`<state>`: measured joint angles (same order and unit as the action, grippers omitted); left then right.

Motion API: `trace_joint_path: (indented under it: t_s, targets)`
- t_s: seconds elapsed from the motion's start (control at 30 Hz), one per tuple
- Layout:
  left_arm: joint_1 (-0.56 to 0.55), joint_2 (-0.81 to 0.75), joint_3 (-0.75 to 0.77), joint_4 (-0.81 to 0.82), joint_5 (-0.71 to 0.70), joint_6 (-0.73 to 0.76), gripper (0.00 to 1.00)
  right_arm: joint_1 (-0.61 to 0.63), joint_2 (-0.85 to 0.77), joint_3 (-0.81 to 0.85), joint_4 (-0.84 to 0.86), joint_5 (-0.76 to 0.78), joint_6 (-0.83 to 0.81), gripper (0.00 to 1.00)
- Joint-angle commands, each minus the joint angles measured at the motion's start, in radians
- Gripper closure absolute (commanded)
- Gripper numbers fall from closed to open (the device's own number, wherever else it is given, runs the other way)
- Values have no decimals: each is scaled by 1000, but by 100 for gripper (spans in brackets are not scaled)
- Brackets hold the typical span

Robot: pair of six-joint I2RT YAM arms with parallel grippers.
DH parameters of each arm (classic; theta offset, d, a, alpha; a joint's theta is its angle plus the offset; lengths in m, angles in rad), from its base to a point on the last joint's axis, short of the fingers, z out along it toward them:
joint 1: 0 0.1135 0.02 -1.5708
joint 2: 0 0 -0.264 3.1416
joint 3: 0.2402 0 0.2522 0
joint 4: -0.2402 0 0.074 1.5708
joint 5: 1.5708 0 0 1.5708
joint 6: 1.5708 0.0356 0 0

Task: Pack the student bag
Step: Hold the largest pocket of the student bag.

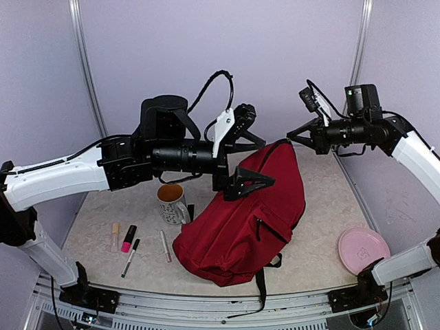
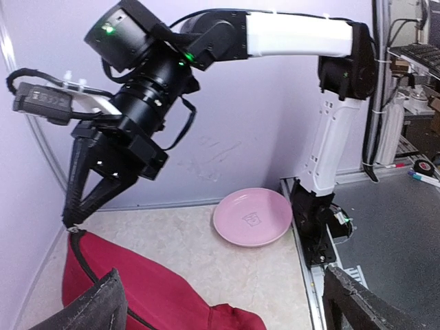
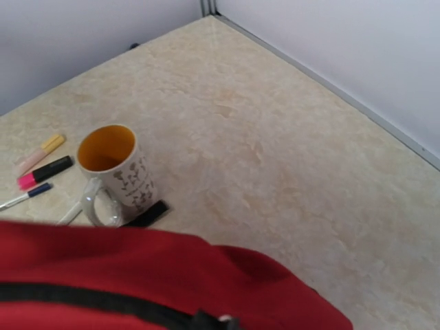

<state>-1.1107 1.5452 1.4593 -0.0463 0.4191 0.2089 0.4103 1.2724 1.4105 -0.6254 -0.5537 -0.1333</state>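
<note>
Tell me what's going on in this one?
The right gripper is shut on the black trim at the top of the red backpack, holding that end up off the table. The left gripper hovers open just above the bag, gripping nothing. The mug, highlighters and pens lie on the table to its left, the pink plate to its right; nothing is visibly packed yet.

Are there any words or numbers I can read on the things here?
Nothing here can be read for sure.
Pink plate: a small mark in the middle, too blurred to read.
Mug: little dark print on its side, too small to read.
Student bag: no words show.
</note>
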Motion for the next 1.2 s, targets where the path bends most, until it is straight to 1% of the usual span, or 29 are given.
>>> trace_joint_path:
  t_s: [0.0, 0.13, 0.23, 0.27, 0.3, 0.37, 0.4, 0.5, 0.57, 0.7, 0.77, 0.93, 1.07, 1.17]
  targets:
    - [1, 85, 107, -93, -203, -19, 4, 15, -58, -9, 81, -76, -19, 100]
    - [29, 235, 294, -241, -313, 11, 6, 17, -68, -9, 80, -79, -26, 100]
    - [72, 308, 385, -287, -312, 5, 9, 18, -78, -23, 82, -82, -25, 100]
    - [82, 326, 404, -300, -303, 3, 12, 18, -81, -27, 81, -79, -26, 100]
    - [89, 339, 416, -311, -293, 4, 18, 18, -86, -33, 83, -75, -24, 100]
    - [94, 349, 419, -315, -273, 6, 38, 18, -93, -46, 89, -71, -24, 100]
    - [92, 348, 412, -307, -266, 7, 52, 18, -95, -49, 90, -70, -24, 100]
    - [86, 329, 377, -272, -259, 15, 99, 18, -101, -57, 90, -41, -13, 100]
    - [86, 303, 346, -243, -240, 18, 100, 18, -116, -67, 94, 19, 6, 100]
    - [98, 202, 257, -143, -212, 12, 100, 3, -180, -139, 117, 257, 53, 100]
    - [119, 159, 227, -91, -195, -15, 100, -36, -225, -201, 134, 309, 83, 100]
    - [169, 75, 198, -12, -164, -75, 100, -202, -345, -382, 174, 321, 175, 100]
    - [172, 27, 182, 25, -125, -73, 100, -313, -409, -512, 185, 312, 235, 100]
    - [177, -11, 148, 68, -125, -90, 100, -399, -440, -576, 199, 309, 262, 100]
